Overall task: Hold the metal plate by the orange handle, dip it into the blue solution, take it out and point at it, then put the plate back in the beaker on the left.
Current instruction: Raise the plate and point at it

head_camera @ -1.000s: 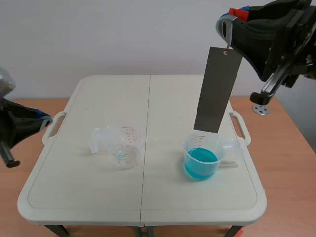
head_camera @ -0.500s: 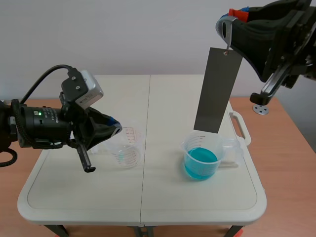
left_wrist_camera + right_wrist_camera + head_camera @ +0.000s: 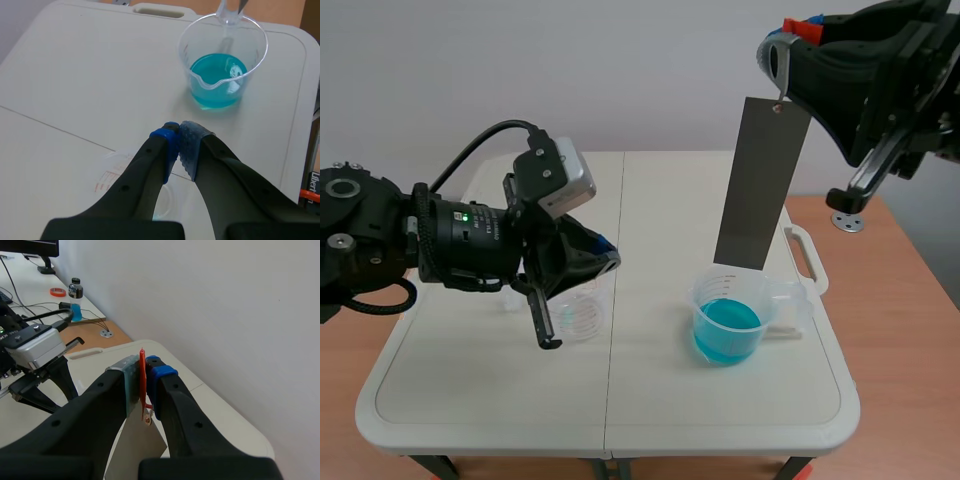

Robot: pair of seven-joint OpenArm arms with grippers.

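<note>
A grey metal plate (image 3: 761, 182) hangs tilted above the beaker of blue solution (image 3: 728, 327), its lower edge just over the rim. My right gripper (image 3: 788, 45) is raised at the upper right, shut on the plate's thin orange handle (image 3: 142, 381). My left gripper (image 3: 605, 260) is shut on nothing and reaches over the empty clear beaker (image 3: 575, 310) at the table's left centre. In the left wrist view its fingertips (image 3: 176, 145) point toward the blue solution beaker (image 3: 220, 75), with the empty beaker (image 3: 120, 175) partly hidden beneath the fingers.
The white folding table (image 3: 610, 400) has a centre seam and handles at both sides. A metal disc (image 3: 847, 221) lies on the wooden desk at the right. The left arm's camera body and cable stand over the table's left half.
The left arm has swung in from the far left edge to the table's middle, its shut gripper now over the empty beaker. The right arm and plate have held still.
</note>
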